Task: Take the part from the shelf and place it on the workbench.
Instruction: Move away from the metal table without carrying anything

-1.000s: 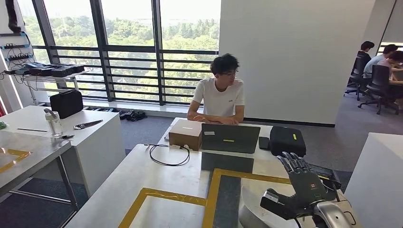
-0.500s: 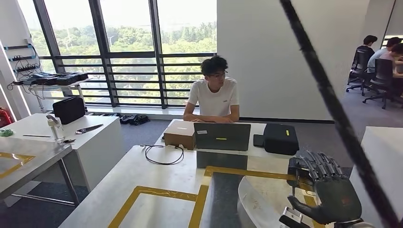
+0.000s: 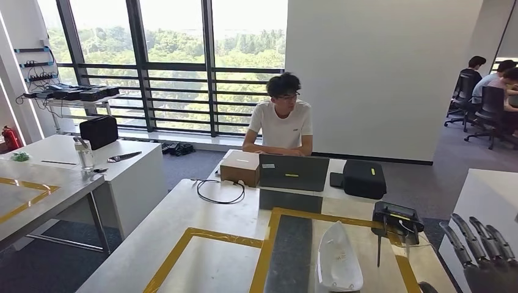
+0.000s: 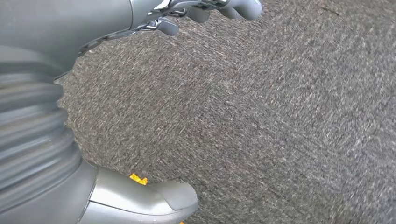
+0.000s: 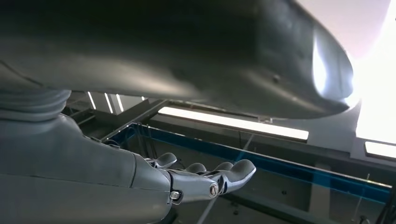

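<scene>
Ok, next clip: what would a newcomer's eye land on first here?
Probably the white part lying on the workbench, inside its yellow tape frame. Next, the person seated behind a laptop at the far end. Then the robot's dark right hand raised at the lower right, fingers spread, holding nothing.

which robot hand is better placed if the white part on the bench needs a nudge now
Right, probably. The right robot hand is raised with fingers apart beside the workbench, close to the white part lying inside the yellow tape. The left robot hand hangs over grey carpet, holding nothing.
</scene>
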You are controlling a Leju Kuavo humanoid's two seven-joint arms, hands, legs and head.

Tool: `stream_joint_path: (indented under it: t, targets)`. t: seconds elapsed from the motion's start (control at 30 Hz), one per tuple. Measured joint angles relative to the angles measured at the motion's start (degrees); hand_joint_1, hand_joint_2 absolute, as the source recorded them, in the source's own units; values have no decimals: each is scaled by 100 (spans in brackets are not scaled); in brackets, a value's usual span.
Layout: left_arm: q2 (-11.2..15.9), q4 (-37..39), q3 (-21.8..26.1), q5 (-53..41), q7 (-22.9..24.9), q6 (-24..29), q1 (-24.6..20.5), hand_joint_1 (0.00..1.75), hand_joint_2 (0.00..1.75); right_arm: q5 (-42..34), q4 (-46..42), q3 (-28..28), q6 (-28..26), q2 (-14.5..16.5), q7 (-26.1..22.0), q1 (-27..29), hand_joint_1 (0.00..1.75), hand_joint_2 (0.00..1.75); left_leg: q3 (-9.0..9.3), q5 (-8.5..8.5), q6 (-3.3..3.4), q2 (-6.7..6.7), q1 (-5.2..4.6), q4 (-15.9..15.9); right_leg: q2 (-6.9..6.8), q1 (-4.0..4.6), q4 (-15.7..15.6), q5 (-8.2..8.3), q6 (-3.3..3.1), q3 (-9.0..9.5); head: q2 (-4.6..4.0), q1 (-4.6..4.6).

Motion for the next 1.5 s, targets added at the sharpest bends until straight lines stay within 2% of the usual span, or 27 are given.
stream_joint_path:
  t: [0.07, 0.1, 0.2, 0.27, 0.37, 0.43, 0.5, 0.53, 0.57, 0.6, 0.63, 0.73, 0.77, 0.83, 0.9, 0.93, 1.0, 1.03, 1.07, 1.1, 1.13, 1.2, 1.27, 1.37, 1.4, 1.43, 1.5]
  targets:
    - [-43, 10, -10, -10, 21, -6, 0, 0, 175, -332, -32, -289, 196, -171, -186, 60, 0, 0, -142, 87, -10, 19, 3, 26, -1, -19, 328, -96, 41, 19, 0, 4]
    - [-70, 18, -19, -16, 62, 4, -2, 0, 175, -448, -33, -418, 275, -256, -249, 66, 0, 0, -214, 125, -22, 30, 9, 47, -2, -29, 191, 2, 56, 179, 0, 6]
    - [-164, 38, -35, -20, 218, 49, -9, 0, 175, -586, -28, -729, 419, -449, -349, 50, 0, 0, -379, 218, -92, 50, 26, 117, 3, -43, -938, 278, 57, 986, 0, 10]
    - [-248, 48, -35, 2, 287, 110, -13, 0, 175, -600, 21, -849, 474, -519, -389, -11, 0, 0, -412, 282, -162, 51, 24, 134, 19, -13, -1276, 295, -19, 1174, 0, 7]
    - [-384, 66, -37, -42, 419, 217, -10, 0, 175, -518, 116, -967, 428, -553, -385, 11, 0, 0, -456, 314, -262, 34, 31, 154, -4, -12, -1310, 420, -154, 1106, -1, 3]
    - [-456, 83, -40, -110, 534, 259, 7, 0, 175, -436, 101, -1106, 339, -528, -377, 219, 0, 0, -588, -23, -310, 12, 41, 471, -47, -32, -1351, 524, -228, 1036, -1, -2]
    - [-507, 97, -42, -148, 603, 299, 28, 0, 175, -349, 42, -1259, 289, -465, -410, 451, 0, 0, -782, -546, -343, 4, 50, 1170, -72, -25, -1352, 617, -257, 917, 0, -4]
    - [-524, 101, -42, -161, 626, 315, 36, 0, 175, -311, 8, -1320, 281, -425, -430, 555, 0, 0, -839, -699, -353, 4, 51, 1491, -77, -22, -1348, 665, -256, 848, 0, -6]
    - [-538, 105, -43, -173, 637, 327, 42, 0, 175, -282, -26, -1369, 277, -386, -445, 643, 0, 0, -822, -732, -357, 4, 51, 1662, -79, -21, -1343, 714, -251, 780, 0, -6]
    - [-550, 107, -43, -181, 644, 331, 46, 0, 175, -259, -55, -1410, 276, -351, -451, 712, 0, 0, -700, -655, -353, 4, 51, 1618, -77, -20, -1338, 761, -241, 713, 0, -7]
    - [-561, 109, -44, -184, 645, 333, 46, 0, 175, -237, -81, -1449, 281, -320, -447, 768, 0, 0, -468, -517, -341, 3, 51, 1352, -73, -20, -1331, 805, -227, 655, 0, -8]
    - [-588, 110, -53, -211, 620, 344, 37, 0, 175, -220, -212, -1602, 323, -257, -429, 957, 0, 0, 324, -361, -277, -27, 39, 211, -69, -17, -1309, 910, -150, 552, 0, -9]
    - [-594, 110, -66, -228, 597, 344, 37, 0, 175, -249, -292, -1682, 345, -240, -437, 1069, 0, 0, 429, -384, -251, -41, 24, 33, -75, -15, -1308, 943, -115, 540, 0, -8]
    - [-601, 112, -99, -268, 534, 333, 52, 0, 175, -311, -477, -1864, 399, -199, -490, 1340, 0, 0, 406, -344, -179, -54, -7, -31, -88, -28, -1321, 1008, -45, 526, 0, -5]
    - [-599, 111, -127, -298, 469, 300, 60, 0, 175, -311, -647, -2036, 463, -132, -569, 1572, 0, 0, 340, -265, -77, -32, -7, -64, -70, -52, -1201, 866, 6, 463, 0, -2]
    - [-596, 110, -140, -308, 446, 285, 58, 0, 175, -285, -708, -2101, 486, -98, -599, 1638, 0, 0, 301, -219, -29, -11, 0, -78, -57, -57, -1006, 663, 24, 389, 0, -1]
    - [-587, 108, -171, -320, 417, 268, 46, 0, 175, -200, -777, -2179, 502, -21, -645, 1700, 0, 0, 199, -132, 21, 30, -11, -68, -43, -57, -332, 136, 47, 180, 0, 3]
    - [-585, 108, -188, -335, 411, 268, 42, 0, 175, -169, -791, -2193, 496, 18, -659, 1719, 0, 0, 139, -87, 30, 47, -21, -56, -41, -56, 8, -30, 53, 103, 0, 4]
    - [-584, 109, -208, -358, 407, 268, 39, 0, 175, -142, -799, -2198, 485, 59, -673, 1737, 0, 0, 66, -44, 31, 59, -29, -39, -40, -54, 221, -75, 51, 95, 0, 5]
    - [-584, 109, -227, -387, 405, 267, 36, 0, 175, -124, -802, -2198, 469, 96, -682, 1750, 0, 0, -8, -5, 29, 67, -34, -17, -40, -49, 240, -4, 41, 180, 0, 7]
    - [-584, 109, -247, -413, 404, 266, 34, 0, 175, -114, -803, -2196, 453, 128, -690, 1754, 0, 0, -78, 29, 23, 73, -36, 9, -40, -41, 46, 142, 24, 370, 0, 9]
    - [-583, 109, -277, -436, 403, 263, 22, 0, 175, -122, -804, -2180, 418, 180, -723, 1748, 0, 0, -188, 86, -3, 75, -39, 64, -38, -10, -738, 329, -34, 937, 0, 11]
    - [-570, 109, -286, -429, 403, 268, 10, 0, 175, -128, -791, -2122, 363, 223, -750, 1723, 0, 0, -241, 154, -63, 72, -38, 83, -36, 33, -1294, 319, -94, 1280, 0, 11]
    - [-519, 108, -286, -391, 386, 309, 8, 0, 175, -6, -664, -1874, 209, 323, -744, 1538, 0, 0, -276, 249, -177, 71, -18, 68, -43, 63, -1430, 402, -193, 1259, 1, 14]
    - [-498, 107, -286, -368, 367, 322, 8, 0, 175, 46, -597, -1753, 147, 365, -737, 1450, 0, 0, -313, 182, -209, 54, -12, 122, -48, 53, -1457, 465, -231, 1228, 1, 10]
    - [-475, 105, -286, -334, 338, 332, 8, 0, 175, 82, -533, -1628, 84, 412, -728, 1375, 0, 0, -374, 22, -238, 29, -9, 267, -54, 38, -1486, 531, -267, 1187, 0, 4]
    - [-427, 102, -285, -248, 279, 336, 8, 0, 175, 116, -417, -1389, -48, 507, -718, 1270, 0, 0, -560, -488, -290, -13, 8, 853, -63, 29, -1497, 649, -311, 1060, 0, -14]
